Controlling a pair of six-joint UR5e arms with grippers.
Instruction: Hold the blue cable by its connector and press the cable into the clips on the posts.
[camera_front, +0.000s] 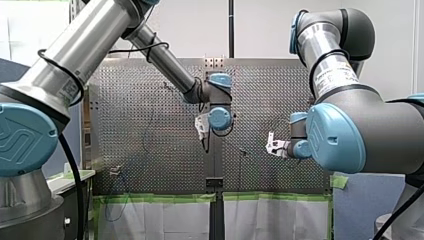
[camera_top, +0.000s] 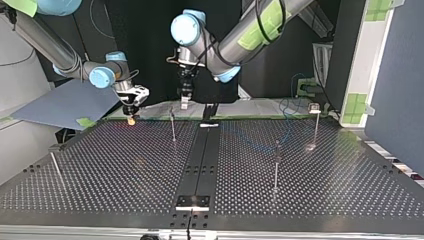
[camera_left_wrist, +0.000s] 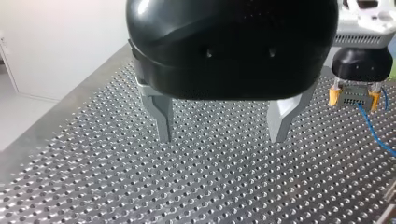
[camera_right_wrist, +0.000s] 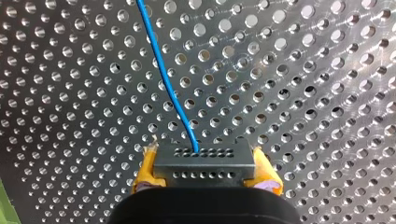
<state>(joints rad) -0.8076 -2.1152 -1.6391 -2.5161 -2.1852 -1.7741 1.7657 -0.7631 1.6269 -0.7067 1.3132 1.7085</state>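
The blue cable (camera_right_wrist: 164, 74) ends in a dark, perforated connector (camera_right_wrist: 204, 165), which is clamped between the yellow pads (camera_right_wrist: 145, 171) of the right gripper (camera_right_wrist: 204, 159). From the connector the cable leads away from the fingers, over the perforated table (camera_right_wrist: 303, 93). In the top view this gripper hangs near the table's far edge at the view's left, with a thin post (camera_top: 173, 127) near it toward the centre. The left gripper (camera_left_wrist: 223, 133) hovers beside the right one above the table, its metal fingers (camera_left_wrist: 161, 116) spread apart and holding nothing. Three further posts (camera_top: 276, 167) stand upright elsewhere on the table, well apart from one another.
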